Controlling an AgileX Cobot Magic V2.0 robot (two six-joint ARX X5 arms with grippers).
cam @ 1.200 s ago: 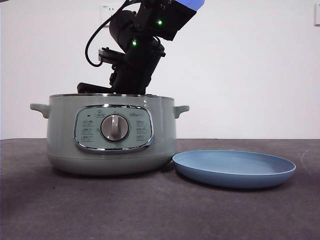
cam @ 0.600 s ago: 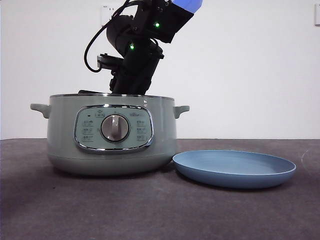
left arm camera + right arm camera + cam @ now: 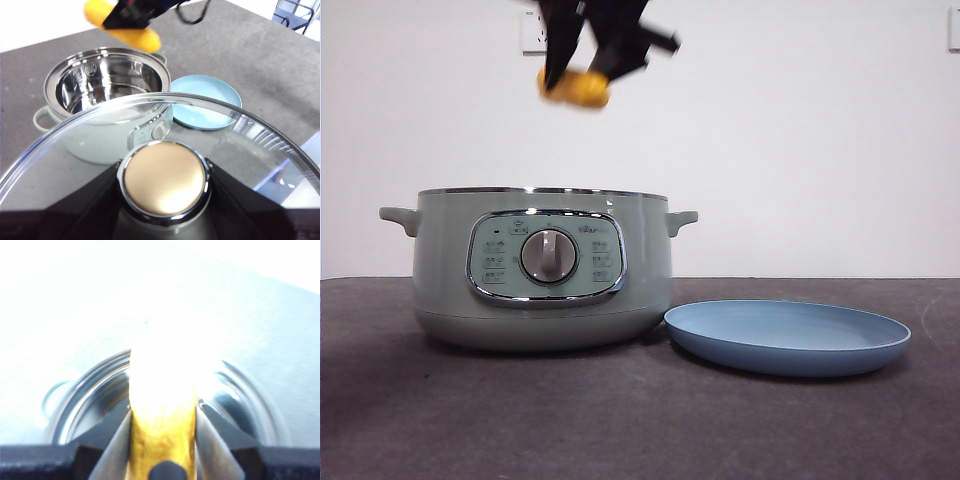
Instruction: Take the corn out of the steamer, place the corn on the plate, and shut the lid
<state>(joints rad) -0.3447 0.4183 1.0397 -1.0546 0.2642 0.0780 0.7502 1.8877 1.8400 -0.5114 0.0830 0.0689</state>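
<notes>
My right gripper (image 3: 582, 72) clamps the bumpy yellow corn (image 3: 576, 88) high above the open steamer (image 3: 542, 268), at its 12 o'clock; my left gripper (image 3: 164, 172) clasps the domed glass lid (image 3: 165, 181) by its knob; the smooth blue plate (image 3: 787, 337) lies at the steamer's 3 o'clock

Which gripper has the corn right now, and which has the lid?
The right gripper has the corn, clamped high above the open steamer. The left gripper holds the lid by its knob, off to the side.
</notes>
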